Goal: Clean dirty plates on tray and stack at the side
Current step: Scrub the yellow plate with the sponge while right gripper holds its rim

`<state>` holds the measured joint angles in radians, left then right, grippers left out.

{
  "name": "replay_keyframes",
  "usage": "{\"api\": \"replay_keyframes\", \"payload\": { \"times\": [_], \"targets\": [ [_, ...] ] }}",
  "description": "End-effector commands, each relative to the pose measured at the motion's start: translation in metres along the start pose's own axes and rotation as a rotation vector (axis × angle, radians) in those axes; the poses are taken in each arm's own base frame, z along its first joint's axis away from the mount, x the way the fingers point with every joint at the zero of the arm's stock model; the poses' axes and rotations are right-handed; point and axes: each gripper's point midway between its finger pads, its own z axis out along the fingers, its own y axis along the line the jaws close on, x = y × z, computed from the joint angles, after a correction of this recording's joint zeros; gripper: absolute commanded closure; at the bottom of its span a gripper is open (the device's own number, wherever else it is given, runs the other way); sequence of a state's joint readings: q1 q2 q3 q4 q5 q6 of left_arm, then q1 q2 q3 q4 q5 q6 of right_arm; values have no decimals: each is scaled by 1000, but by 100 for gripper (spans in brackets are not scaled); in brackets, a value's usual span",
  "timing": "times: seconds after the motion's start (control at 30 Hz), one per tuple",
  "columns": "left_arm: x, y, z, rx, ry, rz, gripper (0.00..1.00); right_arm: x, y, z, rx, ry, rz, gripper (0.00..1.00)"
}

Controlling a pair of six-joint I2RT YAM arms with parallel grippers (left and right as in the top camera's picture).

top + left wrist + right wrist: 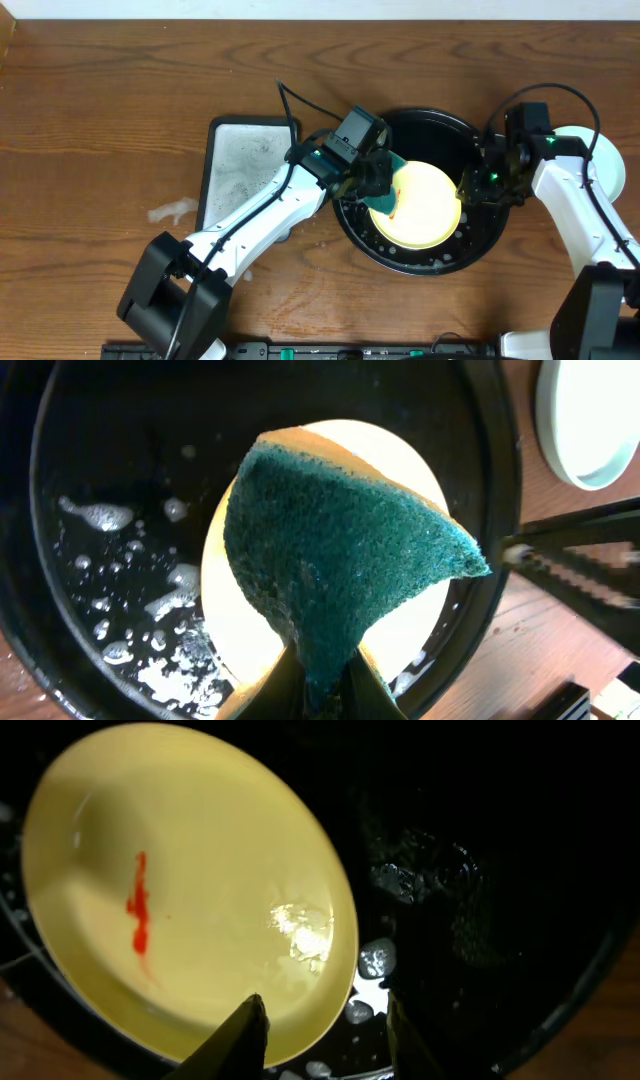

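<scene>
My left end effector pinches a green-faced yellow sponge over the pale yellow round plate in the glossy black round tray. My right end effector stands part-open astride the plate's rim; I'd brace there and scrub the red smear.

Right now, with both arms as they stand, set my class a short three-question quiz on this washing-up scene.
1. True or false: the yellow plate is free of red sauce.
2. What is the left gripper shut on? A. the sponge B. a plate C. nothing
3. Fill in: the yellow plate lies in the round black ____.
Key: 1 false, a red smear remains; 2 A; 3 tray.
</scene>
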<state>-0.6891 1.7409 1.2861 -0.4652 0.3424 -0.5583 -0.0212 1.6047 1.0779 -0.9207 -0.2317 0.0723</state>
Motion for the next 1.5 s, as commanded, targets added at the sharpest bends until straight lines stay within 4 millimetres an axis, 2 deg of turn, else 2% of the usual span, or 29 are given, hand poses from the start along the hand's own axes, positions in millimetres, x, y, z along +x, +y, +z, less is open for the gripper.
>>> {"api": "replay_keyframes", "payload": {
  "times": [0.0, 0.17, 0.3, 0.33, 0.5, 0.6, 0.63, 0.7, 0.8, 0.9, 0.97, 1.03, 1.1, 1.2, 1.27, 1.33, 1.4, 1.47],
  "targets": [
    [0, -3, 1, 11, 1, -8, 93, 17, -9, 25, 10, 56, 46, 64],
    [1, -2, 4, 10, 4, -8, 93, 29, -13, 54, -8, 73, 67, 69],
    [3, -2, 9, 8, 11, -5, 93, 30, -6, 67, -71, 50, 58, 95],
    [4, -3, 11, 9, 15, -2, 92, 29, -4, 67, -83, 46, 57, 99],
    [15, -8, 32, 11, 46, 22, 93, 28, -3, 67, -86, 43, 56, 99],
    [28, -10, 54, 4, 81, 30, 92, 29, -3, 67, -86, 44, 56, 99],
    [39, -7, 70, -13, 114, 9, 93, 28, -4, 67, -83, 43, 57, 99],
    [50, -1, 87, -34, 152, -69, 93, 28, -4, 67, -83, 44, 60, 99],
    [68, 1, 109, -20, 219, -133, 93, 31, -4, 67, -82, 54, 63, 99],
    [79, 18, 124, -71, 255, -157, 93, 33, -4, 66, -81, 60, 66, 99],
    [80, 43, 124, -171, 245, -175, 92, 33, -4, 66, -81, 61, 66, 99],
    [75, 72, 117, -304, 208, -183, 93, 33, -4, 66, -81, 61, 66, 99],
    [67, 100, 103, -450, 164, -177, 93, 33, -4, 66, -81, 63, 66, 99],
    [54, 130, 79, -636, 109, -146, 93, 33, -4, 66, -81, 63, 66, 99],
    [46, 137, 69, -698, 95, -92, 93, 33, -5, 66, -79, 63, 66, 99],
    [39, 136, 65, -715, 88, -54, 93, 33, -8, 67, -62, 62, 66, 99],
    [39, 129, 68, -682, 95, -60, 93, 34, -10, 67, -46, 64, 66, 99],
    [43, 114, 79, -585, 125, -82, 93, 35, -10, 67, -47, 67, 67, 99]
  ]
}}
